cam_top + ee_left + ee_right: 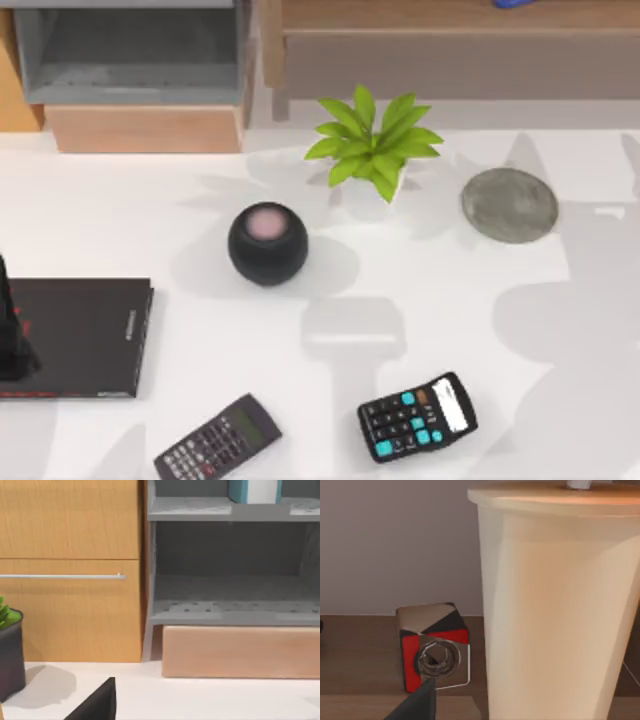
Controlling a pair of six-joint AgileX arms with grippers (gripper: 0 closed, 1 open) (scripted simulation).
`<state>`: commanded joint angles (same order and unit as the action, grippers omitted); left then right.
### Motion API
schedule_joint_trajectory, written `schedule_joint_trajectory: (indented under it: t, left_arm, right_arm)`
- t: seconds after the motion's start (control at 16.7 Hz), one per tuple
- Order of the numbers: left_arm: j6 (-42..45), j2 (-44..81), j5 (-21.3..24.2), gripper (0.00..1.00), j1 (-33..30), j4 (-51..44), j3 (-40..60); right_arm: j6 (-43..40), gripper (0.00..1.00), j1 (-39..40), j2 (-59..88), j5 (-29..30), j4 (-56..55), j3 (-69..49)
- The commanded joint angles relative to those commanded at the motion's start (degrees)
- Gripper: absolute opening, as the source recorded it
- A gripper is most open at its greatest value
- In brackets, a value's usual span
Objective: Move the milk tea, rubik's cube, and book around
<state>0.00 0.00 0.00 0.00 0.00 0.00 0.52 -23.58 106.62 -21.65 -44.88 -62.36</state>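
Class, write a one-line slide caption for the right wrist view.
Close up on the milk tea, with the rubik's cube on the wooden surface beside it.

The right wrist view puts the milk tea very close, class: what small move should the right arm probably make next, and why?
Probably ease straight onward and close on the milk tea. It stands upright directly ahead on the wooden shelf, apart from the rubik's cube beside it.

On the table are counted 2 calculators (pixel 217 439) (pixel 417 417), 1 black book (pixel 75 337), 1 plant (pixel 373 143), 1 round speaker (pixel 267 243), 1 grey disc (pixel 509 205); elsewhere 1 milk tea (pixel 555 605), 1 cube (pixel 434 647).
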Motion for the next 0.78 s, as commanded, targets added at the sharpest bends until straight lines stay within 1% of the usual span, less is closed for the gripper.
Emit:
schedule_joint_trajectory:
  t: [0.18, 0.54, 0.78]
  left_arm:
    - [0.00, 0.00, 0.00, 1.00, 0.00, 0.00, 0.00]
    - [0.00, 0.00, 0.00, 1.00, 0.00, 0.00, 0.00]
    - [0.00, 0.00, 0.00, 1.00, 0.00, 0.00, 0.00]
  right_arm:
    - [-0.02, 1.00, 0.00, 0.55, 0.23, 1.36, -2.10]
    - [-0.16, 1.00, 3.16, 8.18, 2.91, 6.57, -14.86]
    - [-0.15, 1.00, 3.53, 14.01, 3.77, 7.18, -21.17]
